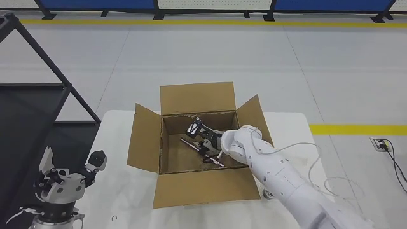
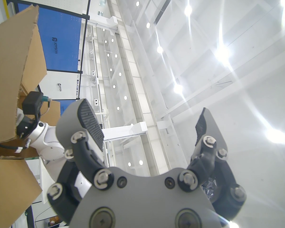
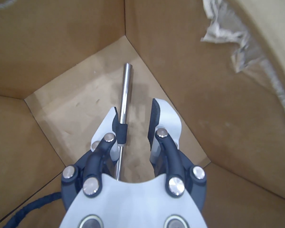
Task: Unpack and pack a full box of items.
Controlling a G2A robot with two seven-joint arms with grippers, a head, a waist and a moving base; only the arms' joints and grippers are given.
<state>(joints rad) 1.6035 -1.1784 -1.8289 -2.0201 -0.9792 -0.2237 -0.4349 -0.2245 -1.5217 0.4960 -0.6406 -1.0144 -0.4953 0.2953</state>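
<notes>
Cardboard box stands open at the middle of the white table, all four flaps folded outward. The right arm comes in over the rim from 4 o'clock. Our right hand hangs inside the box, well above the floor. Its fingers are apart with a clear gap between the pads, and they clamp nothing.

A shiny metal rod with a black band lies on the box floor. In the top view it runs from about 10 o'clock toward 4 o'clock. It appears off centre relative to the gap, nearer one pad; we cannot tell whether it touches that pad. The other pad stands well apart from it.

We judge that the step in hand concerns this rod. It is either a grasp to lift it out or a release after laying it in, and the pictures do not settle which. If it is a grasp, the next move calls for centring the fingers across the rod. They should then close near the black band, and the hand should rise straight up, clear of the walls and flaps. The polished metal may slip or roll under a poor pinch.

Our left hand rests at 8 o'clock from the box, at the left table edge. It points upward, with its fingers wide apart and nothing between them.
</notes>
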